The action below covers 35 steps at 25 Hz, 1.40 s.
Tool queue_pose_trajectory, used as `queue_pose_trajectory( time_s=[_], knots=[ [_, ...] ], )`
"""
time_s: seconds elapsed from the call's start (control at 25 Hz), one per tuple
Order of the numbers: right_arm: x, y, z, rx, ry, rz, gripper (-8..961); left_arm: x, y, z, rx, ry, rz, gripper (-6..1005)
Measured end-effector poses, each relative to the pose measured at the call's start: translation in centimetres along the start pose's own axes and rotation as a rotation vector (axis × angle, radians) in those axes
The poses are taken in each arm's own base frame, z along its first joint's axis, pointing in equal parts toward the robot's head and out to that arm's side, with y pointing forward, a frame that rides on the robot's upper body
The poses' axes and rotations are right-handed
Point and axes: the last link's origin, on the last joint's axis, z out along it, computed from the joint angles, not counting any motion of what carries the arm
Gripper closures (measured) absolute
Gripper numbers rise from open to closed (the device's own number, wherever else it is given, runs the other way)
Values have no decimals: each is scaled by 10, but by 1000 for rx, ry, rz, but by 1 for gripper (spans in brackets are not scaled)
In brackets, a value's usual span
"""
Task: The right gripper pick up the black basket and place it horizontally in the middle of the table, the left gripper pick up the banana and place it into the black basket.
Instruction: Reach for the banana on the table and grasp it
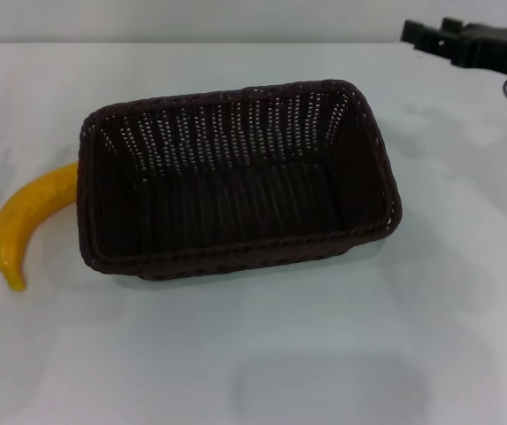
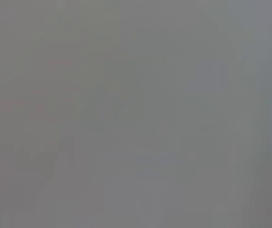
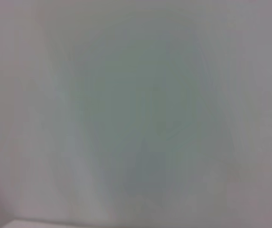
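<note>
The black basket (image 1: pixel 235 177) is seen lengthwise mid-table (image 1: pixel 324 354), empty; the banana (image 1: pixel 27 221) is tucked against its left wall. The right gripper (image 1: pixel 434 37) is in motion at the far right. With the banana wedged so close, the basket could be nudged askew.

A plain white tabletop (image 1: pixel 262 354) fills nearly the whole head view — smooth, matte, evenly lit, with only soft, faint shadows pooled across it. Along the far edge it meets a pale grey-white wall (image 1: pixel 191 19), the seam showing as a dim straight line. Both wrist views give nothing but a flat grey-white blank — no furniture, window or floor can be made out.
</note>
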Motion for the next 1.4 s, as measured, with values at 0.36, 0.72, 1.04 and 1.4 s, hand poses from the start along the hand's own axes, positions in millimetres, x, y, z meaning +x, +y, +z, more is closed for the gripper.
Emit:
queue_pose_trajectory(
  time_s=[0.36,0.72,1.04,1.4],
  knots=[
    [-7,-35,-3,186,-202,-177,272,-1,3,0,-10,-4,1,178],
    [-7,-90,-39,383,-410,-180,271,4,6,4,-28,23,-4,178],
    [19,-124,-73,526,-456,-147,271,14,10,7,-50,55,-1,179],
    [29,-128,-88,529,-493,-124,278,26,18,18,-82,-67,-10,179]
  ],
)
